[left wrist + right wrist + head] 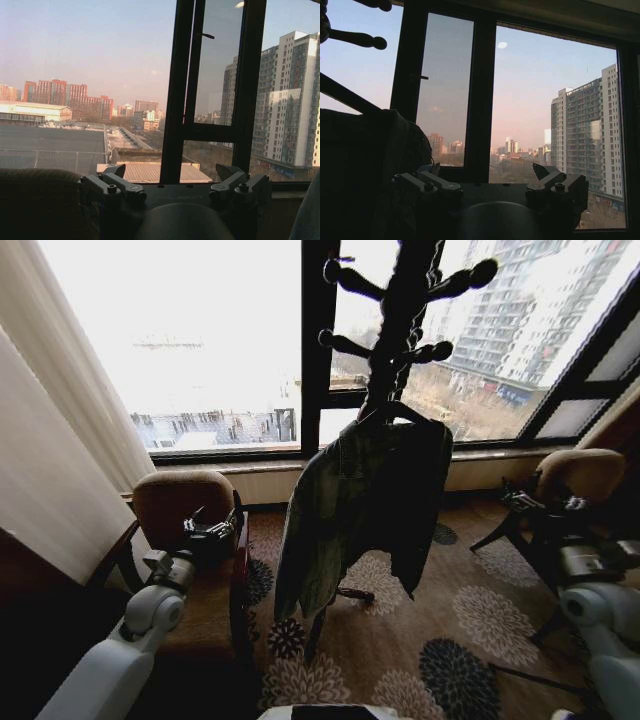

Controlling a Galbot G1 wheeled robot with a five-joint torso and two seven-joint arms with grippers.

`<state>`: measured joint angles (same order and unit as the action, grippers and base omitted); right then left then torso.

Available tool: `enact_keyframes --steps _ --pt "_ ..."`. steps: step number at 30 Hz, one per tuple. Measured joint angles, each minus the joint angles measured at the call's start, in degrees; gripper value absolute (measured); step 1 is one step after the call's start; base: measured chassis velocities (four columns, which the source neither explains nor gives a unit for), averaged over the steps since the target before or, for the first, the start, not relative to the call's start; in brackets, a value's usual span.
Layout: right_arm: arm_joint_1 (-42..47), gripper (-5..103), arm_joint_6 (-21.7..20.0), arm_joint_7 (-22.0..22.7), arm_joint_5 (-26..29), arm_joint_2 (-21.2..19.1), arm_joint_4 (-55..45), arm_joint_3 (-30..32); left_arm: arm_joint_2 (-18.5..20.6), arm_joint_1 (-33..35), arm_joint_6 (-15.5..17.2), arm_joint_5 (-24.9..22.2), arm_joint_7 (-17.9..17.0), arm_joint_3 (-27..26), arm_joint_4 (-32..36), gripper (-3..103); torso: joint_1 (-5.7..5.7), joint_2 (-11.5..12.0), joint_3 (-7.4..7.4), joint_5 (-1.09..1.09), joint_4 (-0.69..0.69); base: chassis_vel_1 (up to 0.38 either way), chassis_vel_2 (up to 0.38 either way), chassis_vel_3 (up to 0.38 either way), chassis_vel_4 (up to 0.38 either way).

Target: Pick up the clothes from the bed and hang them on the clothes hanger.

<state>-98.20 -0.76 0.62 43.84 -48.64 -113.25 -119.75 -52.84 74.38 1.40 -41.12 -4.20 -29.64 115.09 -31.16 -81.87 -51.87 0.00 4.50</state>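
Jacket (pixel 360 510) on hanger (pixel 398 412), no legible writing

The slim black clothes hanger (pixel 400 412) is mostly buried under the faded denim jacket (pixel 350 510), showing just its top at upper centre. The dark wooden coat stand (pixel 405 320) runs off the top edge, its base showing below the jacket. Backlight leaves the jacket's details too dark to make out.

a high-rise hotel-style room: flower-patterned carpet (pixel 470 620), padded armchairs (pixel 185 505), a white curtain (pixel 50 470), a coat stand (pixel 400 330), and tall windows (pixel 215 75) over city towers (pixel 582 135).
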Motion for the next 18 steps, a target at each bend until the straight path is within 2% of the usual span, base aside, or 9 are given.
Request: enact_keyframes --steps 5,12,18 --pt "-2.41 100 0.05 -0.79 0.11 0.67 1.83 -2.87 0.00 0.00 0.00 0.00 0.00 0.00 0.00 100 0.00 0.00 0.00 0.00 0.00 0.000 0.000 0.000 0.000" --pt "-5.50 100 0.57 -4.20 1.10 1.70 3.50 -8.71 0.00 0.00 0.00 0.00 0.00 0.00 0.00 100 0.00 0.00 0.00 0.00 0.00 0.000 0.000 0.000 0.000" --pt "-5.74 100 0.62 -4.70 0.11 1.98 3.53 -10.21 0.00 0.00 0.00 0.00 0.00 0.00 0.00 100 0.00 0.00 0.00 0.00 0.00 0.000 0.000 0.000 0.000"
